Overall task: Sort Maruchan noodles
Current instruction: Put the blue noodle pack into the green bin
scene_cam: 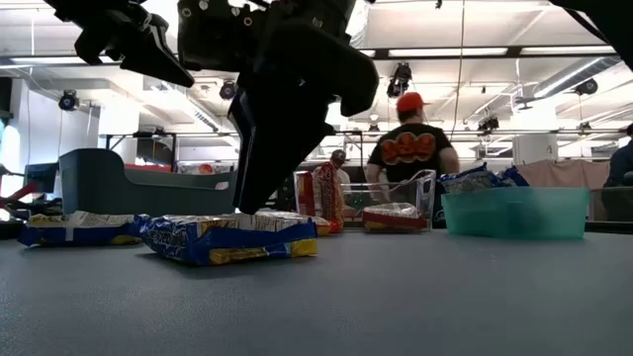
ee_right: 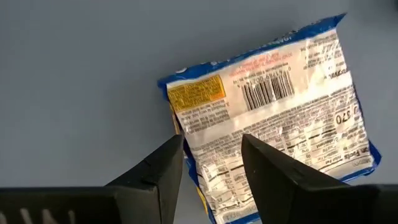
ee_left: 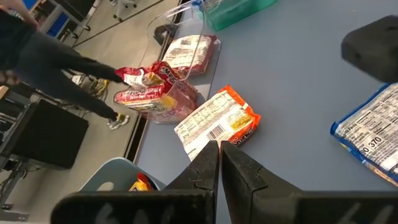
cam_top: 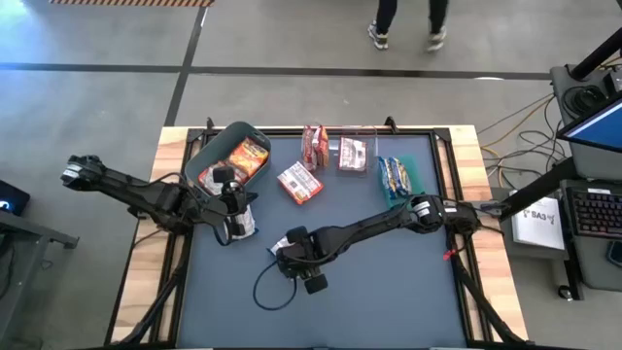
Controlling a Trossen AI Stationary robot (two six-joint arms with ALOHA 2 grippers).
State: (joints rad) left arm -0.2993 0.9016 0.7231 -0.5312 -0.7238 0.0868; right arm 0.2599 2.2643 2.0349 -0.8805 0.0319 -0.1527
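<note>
Right gripper (ee_right: 211, 165) open, empty, poised over blue-and-white packet (ee_right: 273, 106) flat on tabletop (ee_right: 74, 74), lined up to grasp

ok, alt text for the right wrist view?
The right pincer, open, hovers over a blue-and-white noodle packet lying label side up, barcode showing, on the grey table.

Blue pkt (ee_right: 273, 118) part hidden by right hand (ee_right: 211, 163), person (cam_top: 408, 21) cut off at top edge
</note>
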